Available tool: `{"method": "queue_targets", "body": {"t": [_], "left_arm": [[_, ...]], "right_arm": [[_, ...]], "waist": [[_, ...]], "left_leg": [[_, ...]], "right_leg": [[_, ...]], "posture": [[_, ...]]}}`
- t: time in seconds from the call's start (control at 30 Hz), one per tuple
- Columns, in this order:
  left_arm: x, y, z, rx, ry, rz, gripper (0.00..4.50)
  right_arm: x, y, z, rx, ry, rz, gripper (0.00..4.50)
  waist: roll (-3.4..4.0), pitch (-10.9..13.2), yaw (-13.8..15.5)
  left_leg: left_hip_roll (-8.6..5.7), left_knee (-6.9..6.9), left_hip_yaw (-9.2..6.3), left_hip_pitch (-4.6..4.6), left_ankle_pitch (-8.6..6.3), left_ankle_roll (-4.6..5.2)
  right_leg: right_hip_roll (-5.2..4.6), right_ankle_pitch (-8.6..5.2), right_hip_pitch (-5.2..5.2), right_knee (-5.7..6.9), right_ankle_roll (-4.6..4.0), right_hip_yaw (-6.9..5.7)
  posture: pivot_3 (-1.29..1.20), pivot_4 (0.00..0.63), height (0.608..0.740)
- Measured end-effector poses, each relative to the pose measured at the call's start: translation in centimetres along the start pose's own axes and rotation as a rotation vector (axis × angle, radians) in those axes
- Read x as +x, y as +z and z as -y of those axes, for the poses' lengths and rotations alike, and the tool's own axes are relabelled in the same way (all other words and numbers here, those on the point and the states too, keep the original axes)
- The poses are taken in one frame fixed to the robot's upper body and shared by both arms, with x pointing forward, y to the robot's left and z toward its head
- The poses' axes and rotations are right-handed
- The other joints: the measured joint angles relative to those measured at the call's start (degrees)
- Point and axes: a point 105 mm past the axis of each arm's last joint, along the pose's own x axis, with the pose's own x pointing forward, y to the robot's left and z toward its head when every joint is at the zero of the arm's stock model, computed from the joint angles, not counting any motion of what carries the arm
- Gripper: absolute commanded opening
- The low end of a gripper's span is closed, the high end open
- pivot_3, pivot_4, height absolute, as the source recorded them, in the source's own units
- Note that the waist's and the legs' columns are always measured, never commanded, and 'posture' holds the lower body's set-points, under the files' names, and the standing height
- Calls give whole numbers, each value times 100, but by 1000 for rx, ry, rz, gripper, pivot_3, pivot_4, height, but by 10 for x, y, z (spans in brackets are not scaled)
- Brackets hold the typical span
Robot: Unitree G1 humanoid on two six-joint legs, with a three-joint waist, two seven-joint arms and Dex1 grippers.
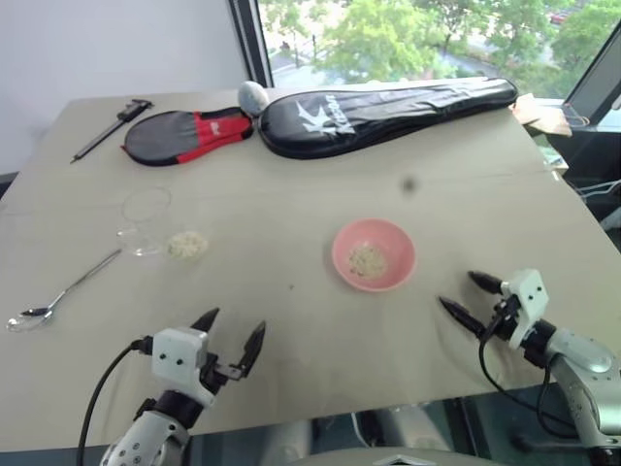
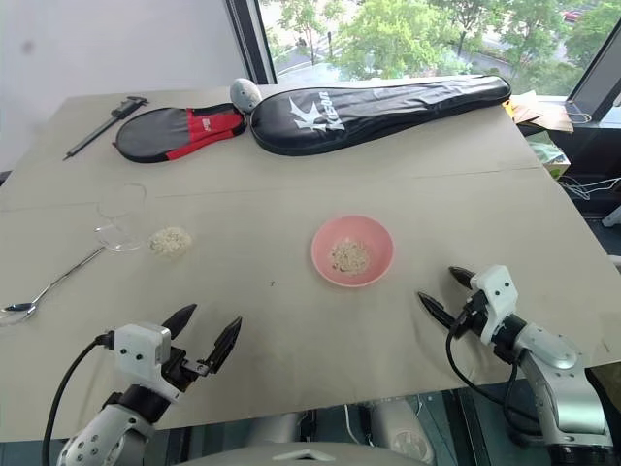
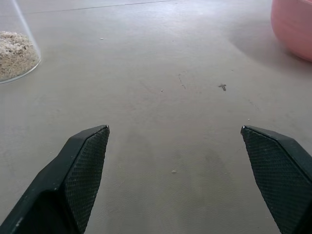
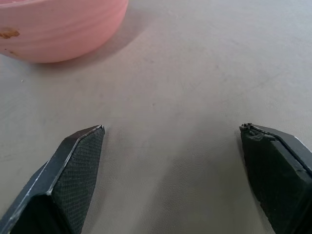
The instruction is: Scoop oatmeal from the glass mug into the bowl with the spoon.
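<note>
The pink bowl (image 1: 374,254) stands near the middle of the table (image 1: 466,194) and holds a small heap of pale oat flakes. The glass mug (image 1: 146,221) stands upright at the robot's left, its round mouth facing up, and the oatmeal (image 1: 186,244) lies in a loose clump at the bottom inside it. The spoon (image 1: 60,294) lies flat nearer the left edge, a slim shiny metal piece, its oval head toward the robot and its handle tip close to the mug.

The table is a matte beige board with some small dark specks. At its far side lie a long black racket cover (image 1: 383,114), a smaller black and red cover (image 1: 189,134), a grey ball (image 1: 252,96) between them, and a black caliper (image 1: 110,128). Behind is a window with green trees (image 1: 408,34).

The left gripper (image 1: 233,337) hovers near the front edge, its black fingers spread wide and empty. The right gripper (image 1: 468,297), right of the bowl, is also spread wide and holds nothing.
</note>
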Motion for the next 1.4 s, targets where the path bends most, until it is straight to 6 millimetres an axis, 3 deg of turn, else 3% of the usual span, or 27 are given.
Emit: {"method": "queue_targets", "body": {"t": [0.23, 0.7, 0.93, 1.1, 1.27, 1.4], "left_arm": [[0, -12, -7, 11, 30, -37, 4461], [2, -11, -8, 13, 39, -19, 4461], [3, -7, -11, 24, 32, -10, 4461], [-20, 2, -42, 33, 65, -28, 4461], [-41, 21, -81, 72, 117, -19, 4461], [-52, 21, -134, 129, 187, -101, 4461]], "right_arm": [[-1, -1, 2, -20, 19, 18, 4487], [0, 1, 4, -32, 52, 5, 4487], [0, 9, -6, -91, 207, -47, 4487], [-15, 33, -21, -74, 373, -93, 4487], [-14, 79, -57, -91, 581, -35, 4487], [-3, 116, -92, -152, 748, 45, 4487]], "waist": [[3, 2, 27], [8, 6, 36], [16, 12, 42], [18, 18, 37], [16, 30, 42], [6, 38, 40]], "left_leg": [[0, 2, 0, 3, 0, 0], [0, 6, -2, 2, 0, 1], [0, 12, -5, 2, 0, 1], [3, 14, -11, -1, -1, 2], [3, 38, -29, -5, -2, 4], [3, 49, -47, -3, -1, 3]], "right_leg": [[0, 1, -1, 0, -1, -1], [0, 1, 0, 1, -2, -2], [-1, 2, 0, 4, -2, -6], [0, 2, -1, 5, -3, -13], [0, 0, 1, 8, 0, -31], [0, -2, 2, 11, 4, -50]], "posture": [[0, 150, 740], [0, 150, 740], [0, 150, 740], [0, 150, 740], [0, 150, 740], [0, 150, 740]]}}
